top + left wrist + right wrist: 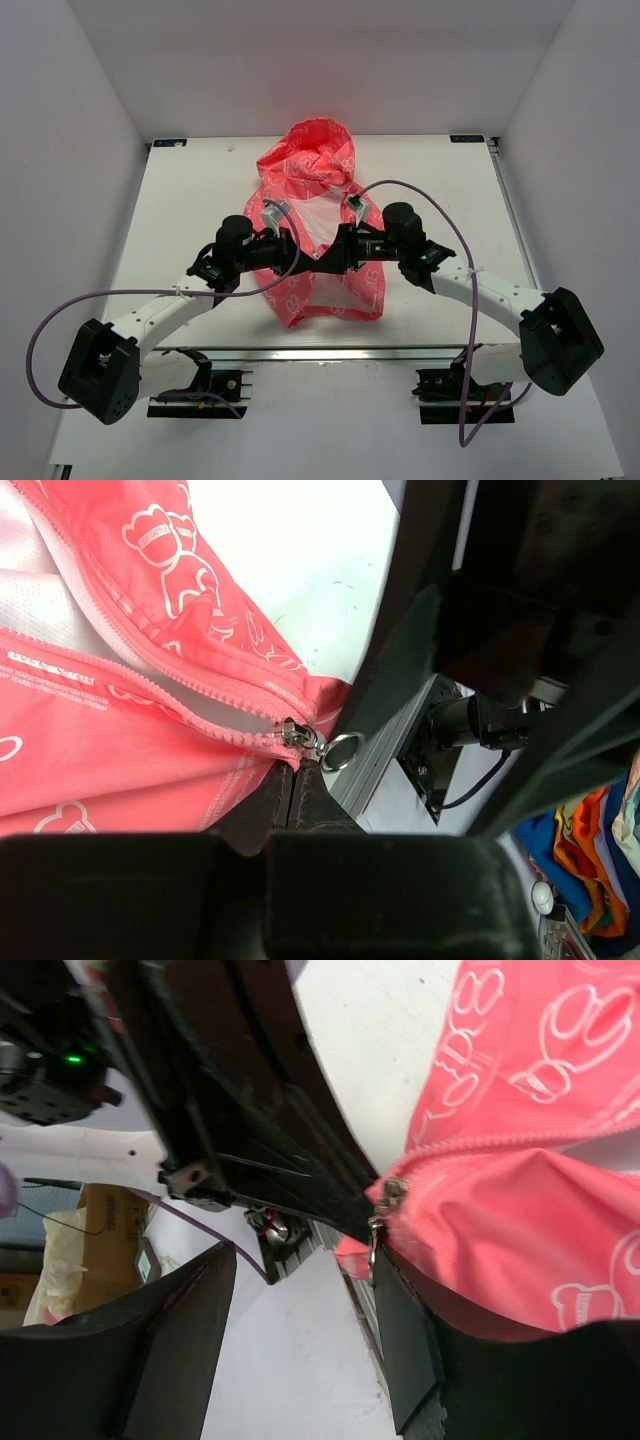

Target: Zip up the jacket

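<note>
White arm links (160,312), black joint housings (98,368), looping purple cables (392,182)

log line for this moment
left end effector shut on jacket hem | right end effector open at zipper slider | zip-up not started

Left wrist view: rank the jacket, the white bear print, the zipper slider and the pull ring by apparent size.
1. jacket
2. white bear print
3. zipper slider and pull ring: these look about alike, so they are not ranked.
</note>
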Controlling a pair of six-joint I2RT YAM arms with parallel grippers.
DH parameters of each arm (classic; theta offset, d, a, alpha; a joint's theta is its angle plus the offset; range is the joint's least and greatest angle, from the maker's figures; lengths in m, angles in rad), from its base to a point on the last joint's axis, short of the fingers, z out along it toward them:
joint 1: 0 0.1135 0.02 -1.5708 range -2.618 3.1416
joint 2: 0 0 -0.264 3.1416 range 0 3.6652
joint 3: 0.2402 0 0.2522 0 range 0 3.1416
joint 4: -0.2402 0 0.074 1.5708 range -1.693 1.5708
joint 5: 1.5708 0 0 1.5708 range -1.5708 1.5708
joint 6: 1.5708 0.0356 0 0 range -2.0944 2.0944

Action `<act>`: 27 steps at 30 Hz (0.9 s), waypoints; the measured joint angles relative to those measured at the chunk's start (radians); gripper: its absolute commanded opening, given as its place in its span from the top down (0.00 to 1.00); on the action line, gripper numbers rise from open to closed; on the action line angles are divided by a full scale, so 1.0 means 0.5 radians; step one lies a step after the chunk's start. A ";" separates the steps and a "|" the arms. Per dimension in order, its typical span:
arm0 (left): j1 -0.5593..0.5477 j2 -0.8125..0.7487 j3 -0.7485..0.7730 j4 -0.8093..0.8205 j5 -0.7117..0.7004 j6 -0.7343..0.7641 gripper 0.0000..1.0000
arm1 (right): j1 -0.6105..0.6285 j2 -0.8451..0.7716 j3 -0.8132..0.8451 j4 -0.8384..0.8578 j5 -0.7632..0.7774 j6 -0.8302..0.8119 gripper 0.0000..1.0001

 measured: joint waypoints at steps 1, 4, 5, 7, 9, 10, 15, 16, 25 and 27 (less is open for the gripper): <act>0.000 0.000 0.000 -0.001 0.001 0.000 1.00 | 0.000 0.019 0.000 -0.013 0.001 -0.008 0.37; 0.000 -0.001 0.000 0.000 0.000 0.000 1.00 | 0.000 0.060 0.000 -0.076 0.015 -0.028 0.38; 0.001 -0.001 -0.001 0.000 0.000 0.000 1.00 | 0.000 0.066 0.000 -0.101 0.021 -0.034 0.41; 0.001 -0.003 -0.001 0.000 0.001 0.001 1.00 | 0.000 0.074 0.001 -0.118 0.034 -0.047 0.44; 0.001 -0.005 -0.005 0.005 0.005 0.000 1.00 | -0.001 0.077 0.002 -0.128 0.037 -0.056 0.50; 0.001 -0.005 -0.009 0.013 0.007 0.001 1.00 | 0.000 0.081 0.004 -0.132 0.037 -0.060 0.52; 0.001 -0.006 -0.021 0.021 0.008 0.001 1.00 | 0.000 0.112 0.014 -0.115 0.022 -0.050 0.55; 0.001 -0.006 -0.023 0.021 0.008 0.001 1.00 | 0.000 0.115 0.014 -0.108 0.018 -0.045 0.53; 0.001 -0.024 -0.034 0.031 0.011 -0.002 1.00 | 0.000 0.120 0.014 -0.084 0.015 -0.026 0.35; 0.001 -0.027 -0.046 0.056 0.025 -0.008 1.00 | 0.000 0.126 0.014 -0.084 0.018 -0.027 0.34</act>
